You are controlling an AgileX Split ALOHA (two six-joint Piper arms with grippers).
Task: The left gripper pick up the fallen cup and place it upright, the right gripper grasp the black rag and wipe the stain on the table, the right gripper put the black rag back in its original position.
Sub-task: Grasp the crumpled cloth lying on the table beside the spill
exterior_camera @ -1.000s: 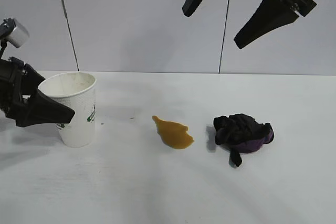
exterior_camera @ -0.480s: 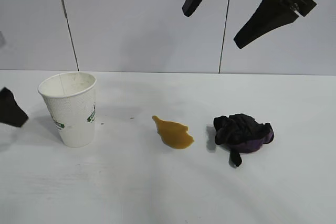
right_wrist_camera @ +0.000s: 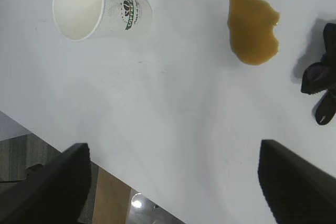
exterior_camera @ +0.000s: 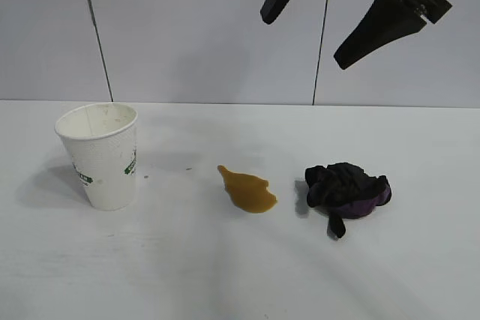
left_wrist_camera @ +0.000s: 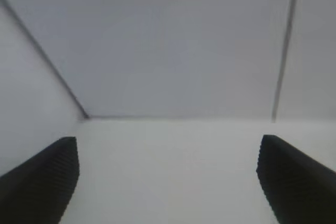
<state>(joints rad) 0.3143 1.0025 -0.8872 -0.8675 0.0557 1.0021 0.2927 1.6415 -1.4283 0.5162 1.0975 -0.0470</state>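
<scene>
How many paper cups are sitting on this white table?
1. A single white paper cup with green lettering stands upright at the exterior view's left, apart from the yellow-brown stain and bunched black rag. None appears hidden.

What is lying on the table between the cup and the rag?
The stain lies between the cup and the rag, touching neither; the exterior view shows it best.
</scene>
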